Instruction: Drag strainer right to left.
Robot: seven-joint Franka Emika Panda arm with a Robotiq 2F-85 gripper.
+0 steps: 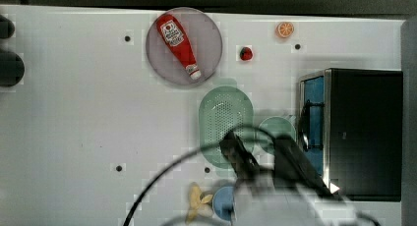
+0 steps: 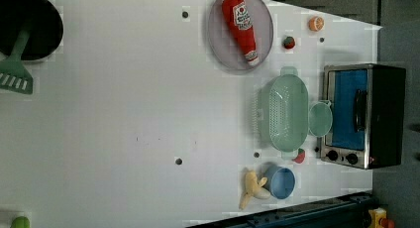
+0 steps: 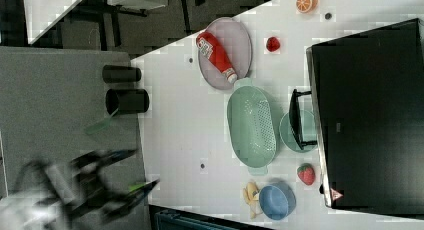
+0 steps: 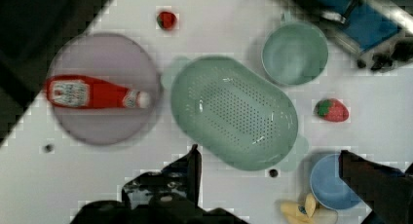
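**Gripper spread above the strainer, drag not begun**

The table (image 2: pixel 124 114) carried an oven (image 2: pixel 364 116) at the left view's right edge. The strainer (image 2: pixel 286 111) lay just beside it, empty, well apart from the table's corners. The gripper (image 4: pixel 268 177) hung above the strainer with fingers spread wide and held nothing. A plate (image 2: pixel 218 34) near the far edge carried a ketchup bottle (image 2: pixel 241 27), and it lay very near the strainer's tab. A green cup (image 2: pixel 319 119), empty, touched the strainer on the oven side. A blue bowl (image 2: pixel 282 182), also empty, stood beside a banana (image 2: pixel 251 188).

The risk, as I judge: a drag could push the strainer's tab against the plate, or a finger could slip off the thin rim and leave the strainer behind.
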